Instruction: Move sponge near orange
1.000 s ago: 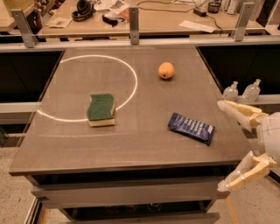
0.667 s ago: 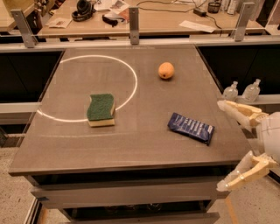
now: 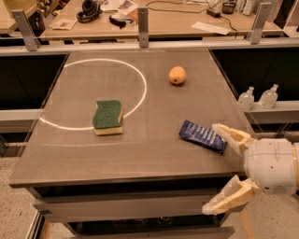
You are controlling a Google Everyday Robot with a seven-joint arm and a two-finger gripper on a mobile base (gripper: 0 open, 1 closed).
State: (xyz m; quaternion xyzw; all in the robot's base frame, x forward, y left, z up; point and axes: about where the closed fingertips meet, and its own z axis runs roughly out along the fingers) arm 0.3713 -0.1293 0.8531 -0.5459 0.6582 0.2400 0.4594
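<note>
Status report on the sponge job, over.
Gripper open, empty, off table's front right corner. Sponge untouched, mid-table, apart from orange. Blue packet beside gripper.

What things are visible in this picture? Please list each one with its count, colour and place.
sponge: one, dark green over pale yellow, left-centre of the table, on the white ring's near arc
orange: one, orange, far right part of the table, apart from the sponge
snack packet: one, dark blue, near the table's right edge
white ring: one, white, marked on the table's left half
table: one, grey-brown, centre of view
bottles: two, clear, on a ledge right of the table
headphones: one, black, on the desk behind
gripper: one, cream, open and empty, at the table's near right corner, one finger beside the snack packet
</note>
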